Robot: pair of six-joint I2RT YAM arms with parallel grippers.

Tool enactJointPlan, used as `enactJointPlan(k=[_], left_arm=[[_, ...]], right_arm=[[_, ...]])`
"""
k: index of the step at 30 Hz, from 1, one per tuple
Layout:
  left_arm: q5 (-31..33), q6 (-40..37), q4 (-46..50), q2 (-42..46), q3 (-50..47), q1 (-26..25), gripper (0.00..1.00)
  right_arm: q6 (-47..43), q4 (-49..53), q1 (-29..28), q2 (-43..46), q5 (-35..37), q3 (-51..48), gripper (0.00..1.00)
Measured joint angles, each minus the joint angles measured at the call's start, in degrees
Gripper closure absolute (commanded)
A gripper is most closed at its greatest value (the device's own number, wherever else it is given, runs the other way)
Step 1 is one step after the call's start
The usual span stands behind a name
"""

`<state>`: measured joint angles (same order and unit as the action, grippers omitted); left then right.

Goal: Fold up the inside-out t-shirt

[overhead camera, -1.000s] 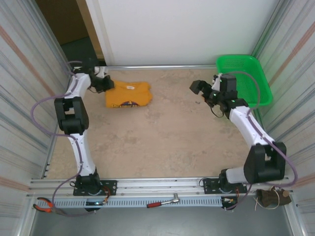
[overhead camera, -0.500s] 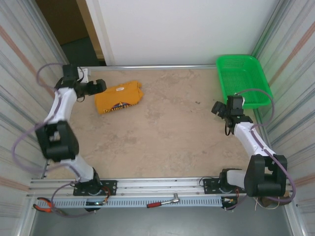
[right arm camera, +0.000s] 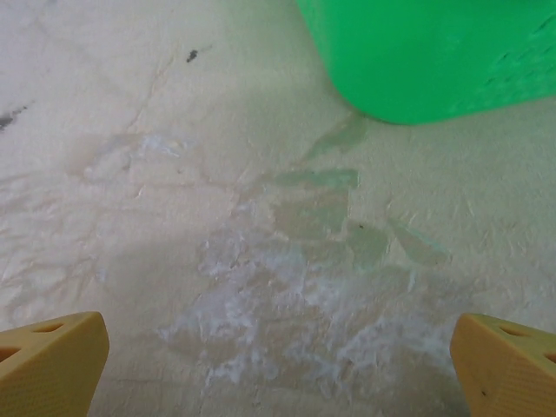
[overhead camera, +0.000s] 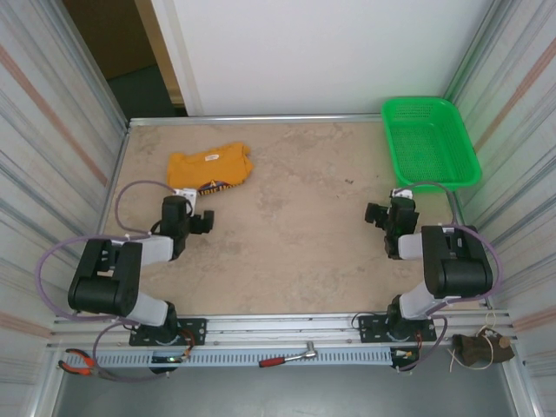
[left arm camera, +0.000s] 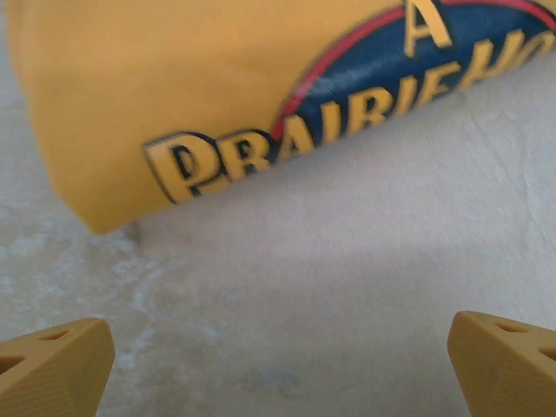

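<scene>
The inside-out t-shirt [overhead camera: 209, 167] lies as a folded mustard-orange bundle at the back left of the table, a dark blue oval graphic along its near edge. In the left wrist view the t-shirt [left arm camera: 217, 87] shows the blue print with orange letters. My left gripper [overhead camera: 198, 222] is pulled back near the table's left side, a little in front of the shirt, open and holding nothing; its orange fingertips [left arm camera: 52, 365] stand wide over bare table. My right gripper [overhead camera: 380, 215] is folded back on the right, open, with wide-apart fingertips [right arm camera: 504, 365] over bare table.
A green basket [overhead camera: 430, 139] stands at the back right corner; its near wall [right arm camera: 434, 52] is just beyond the right gripper. Striped curtains close in both sides. Pliers [overhead camera: 76, 365] and a ratchet wrench [overhead camera: 291, 356] lie on the front rail.
The left gripper let go of the shirt and opened, then the arm drew back toward its base. The right arm also folded back toward its base. The shirt shifted slightly left and stays folded.
</scene>
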<state>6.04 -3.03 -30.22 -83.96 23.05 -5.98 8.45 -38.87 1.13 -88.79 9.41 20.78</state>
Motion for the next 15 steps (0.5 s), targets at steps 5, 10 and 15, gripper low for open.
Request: enactJointPlan(k=[5, 10, 15], left_arm=[[-0.9, 0.3, -10.9, -3.2, -1.2, 4.7, 0.01], [-2.5, 0.3, -14.2, -3.1, -1.0, 4.8, 0.01], [-3.3, 0.5, -14.3, -3.1, -0.9, 4.8, 0.01]], right_arm=[[-0.6, -4.9, 0.6, 0.0, -2.1, 1.0, 0.01], [-1.5, -6.2, 0.2, 0.0, -3.0, 1.2, 0.01], [-1.5, -6.3, 0.5, 0.0, -4.2, 1.5, 0.01]])
